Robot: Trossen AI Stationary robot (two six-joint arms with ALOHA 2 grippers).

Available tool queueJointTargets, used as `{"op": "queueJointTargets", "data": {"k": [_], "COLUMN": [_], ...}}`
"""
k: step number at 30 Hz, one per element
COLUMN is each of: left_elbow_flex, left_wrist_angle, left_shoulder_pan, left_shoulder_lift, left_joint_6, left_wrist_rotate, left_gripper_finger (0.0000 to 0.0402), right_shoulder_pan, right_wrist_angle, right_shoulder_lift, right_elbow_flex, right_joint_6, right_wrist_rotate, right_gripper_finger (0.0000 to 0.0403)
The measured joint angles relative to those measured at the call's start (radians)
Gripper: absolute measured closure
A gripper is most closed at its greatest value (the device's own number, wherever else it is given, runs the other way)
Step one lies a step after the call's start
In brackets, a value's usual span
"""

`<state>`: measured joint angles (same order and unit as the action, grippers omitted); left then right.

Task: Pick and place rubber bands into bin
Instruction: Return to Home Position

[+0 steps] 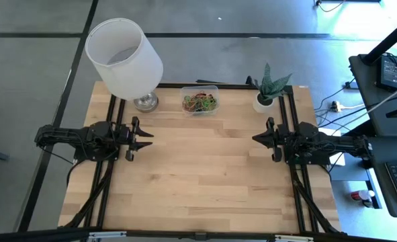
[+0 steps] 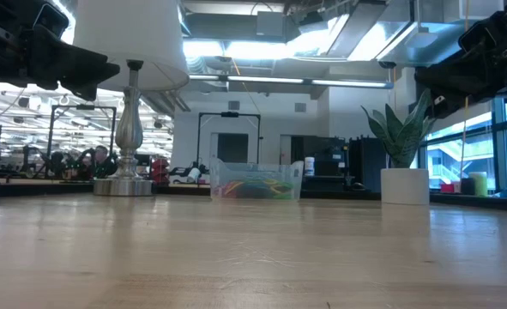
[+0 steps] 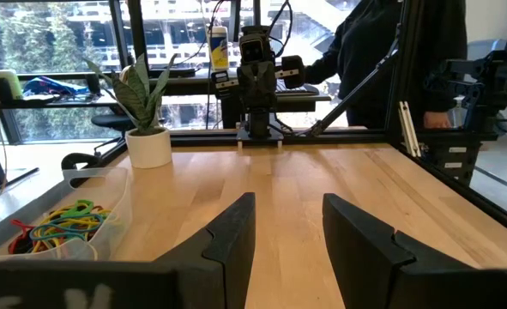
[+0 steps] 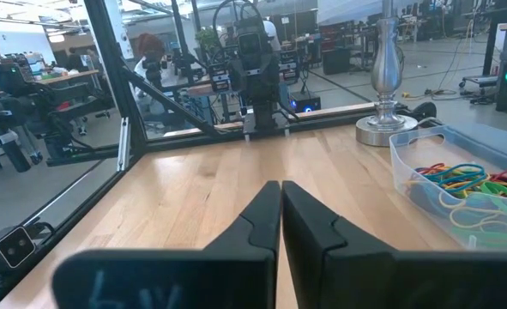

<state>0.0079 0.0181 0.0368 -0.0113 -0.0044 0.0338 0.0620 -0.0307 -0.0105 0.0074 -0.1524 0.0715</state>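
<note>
The clear plastic bin [image 1: 199,101] stands on its base at the table's far edge, between the lamp and the plant. The rubber bands [image 1: 199,102] lie inside it in a tangled heap of green, red, orange and yellow loops [image 3: 60,225] [image 4: 463,184] [image 2: 255,188]. No band shows on the bare wood. My left gripper [image 1: 147,135] hovers open above the table's left side, fingers pointing right [image 3: 289,225]. My right gripper [image 1: 256,138] hovers shut above the right side, fingers pointing left [image 4: 281,210]. Both are well short of the bin and hold nothing.
A lamp with a large white shade [image 1: 124,57] and metal foot [image 1: 145,102] stands left of the bin. A white pot with a green plant [image 1: 266,97] stands right of it. Bare wood [image 1: 205,168] stretches between the arms. A person stands beyond the table [image 3: 382,60].
</note>
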Motion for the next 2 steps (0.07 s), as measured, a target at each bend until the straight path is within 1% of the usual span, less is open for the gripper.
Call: {"op": "queueJointTargets", "data": {"k": [2], "left_elbow_flex": [0.000], "left_wrist_angle": [0.000], "left_shoulder_pan": [0.000], "left_shoulder_lift": [0.000], "left_joint_6": [0.000], "left_wrist_rotate": [0.000], "left_gripper_finger": [0.0270], "right_shoulder_pan": [0.000], "right_wrist_angle": [0.000], "right_shoulder_lift": [0.000], "right_elbow_flex": [0.000], "right_joint_6": [0.000], "right_wrist_rotate": [0.000], "right_gripper_finger": [0.0385]}}
